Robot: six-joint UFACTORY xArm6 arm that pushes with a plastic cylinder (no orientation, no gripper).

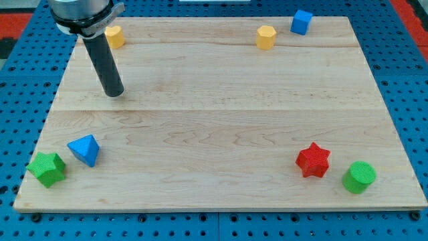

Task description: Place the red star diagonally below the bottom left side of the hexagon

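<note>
The red star (pixel 313 160) lies near the view's bottom right of the wooden board (pixel 221 120). A yellow hexagon block (pixel 266 37) sits near the view's top, right of centre. A second yellow block (pixel 114 36), partly hidden by the rod, sits at the top left. My tip (pixel 115 92) rests on the board at the upper left, just below that second yellow block and far from the red star.
A green cylinder (pixel 359 177) stands just right of the red star. A blue cube (pixel 301 22) sits at the top right, next to the yellow hexagon. A blue triangular block (pixel 85 149) and a green star (pixel 47 169) lie at the bottom left.
</note>
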